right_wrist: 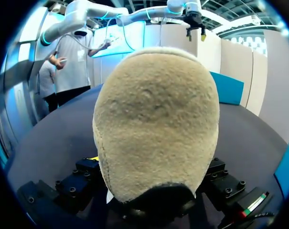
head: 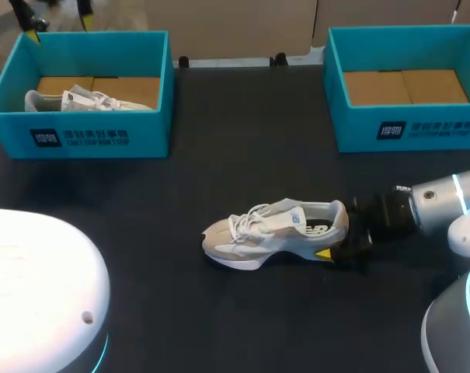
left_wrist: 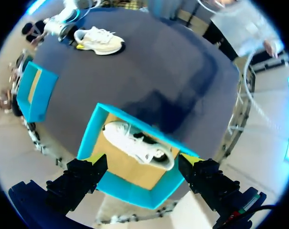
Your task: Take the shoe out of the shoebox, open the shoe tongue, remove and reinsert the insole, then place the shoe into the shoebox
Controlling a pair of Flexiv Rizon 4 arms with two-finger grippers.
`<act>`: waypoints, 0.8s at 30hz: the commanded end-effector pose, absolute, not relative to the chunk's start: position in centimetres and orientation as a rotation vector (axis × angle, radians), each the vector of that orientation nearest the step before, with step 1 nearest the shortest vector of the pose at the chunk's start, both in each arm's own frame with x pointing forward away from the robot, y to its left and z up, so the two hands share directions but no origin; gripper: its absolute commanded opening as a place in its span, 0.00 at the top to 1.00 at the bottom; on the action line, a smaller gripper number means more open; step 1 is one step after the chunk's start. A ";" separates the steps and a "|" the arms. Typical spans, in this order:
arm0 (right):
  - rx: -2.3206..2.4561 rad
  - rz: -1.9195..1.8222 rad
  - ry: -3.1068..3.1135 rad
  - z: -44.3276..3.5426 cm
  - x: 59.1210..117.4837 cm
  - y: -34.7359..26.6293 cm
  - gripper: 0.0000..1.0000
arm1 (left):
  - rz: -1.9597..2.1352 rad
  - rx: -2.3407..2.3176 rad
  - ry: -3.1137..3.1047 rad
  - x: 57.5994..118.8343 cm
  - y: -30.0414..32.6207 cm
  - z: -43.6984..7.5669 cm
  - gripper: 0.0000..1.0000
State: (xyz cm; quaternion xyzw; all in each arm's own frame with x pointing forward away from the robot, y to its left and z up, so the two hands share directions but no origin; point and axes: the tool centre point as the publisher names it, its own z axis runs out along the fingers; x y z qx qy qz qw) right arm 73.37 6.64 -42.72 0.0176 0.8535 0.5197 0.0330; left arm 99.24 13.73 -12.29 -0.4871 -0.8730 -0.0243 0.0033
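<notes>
The right gripper point(head: 342, 239), fingers clenched on the heel of the sneaker point(head: 275, 231) on the desk point(head: 242, 155), should pin it steady and level so the left gripper point(left_wrist: 140, 161), fingers released above the left shoebox point(head: 102, 136), can lift the tongue.

Pale shoe point(head: 275, 231) out on the tabletop point(head: 242, 155), with the teal left shoebox point(head: 95, 136) and right shoebox point(head: 405, 128) behind it.
The shoe is beige and white with white laces. It stands upright on its sole, toe toward my left side, its heel clasped between the fingers of my right tool point(head: 339, 231). A second pale shoe point(head: 87, 99) lies on the left shoebox's brown cardboard floor. The right shoebox's brown floor is in plain view.
</notes>
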 end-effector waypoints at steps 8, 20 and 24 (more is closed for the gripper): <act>0.056 1.595 2.629 -42.7 73.3 6.8 1.00 | -0.076 -0.947 -2.991 93.9 9.6 -12.8 0.00; 0.056 1.595 2.629 -42.7 73.3 6.8 1.00 | -0.347 -0.355 -3.010 89.9 5.3 -12.6 0.00; 0.056 1.595 2.629 -42.7 73.3 6.8 1.00 | -0.347 -0.355 -3.010 89.9 5.3 -12.6 0.00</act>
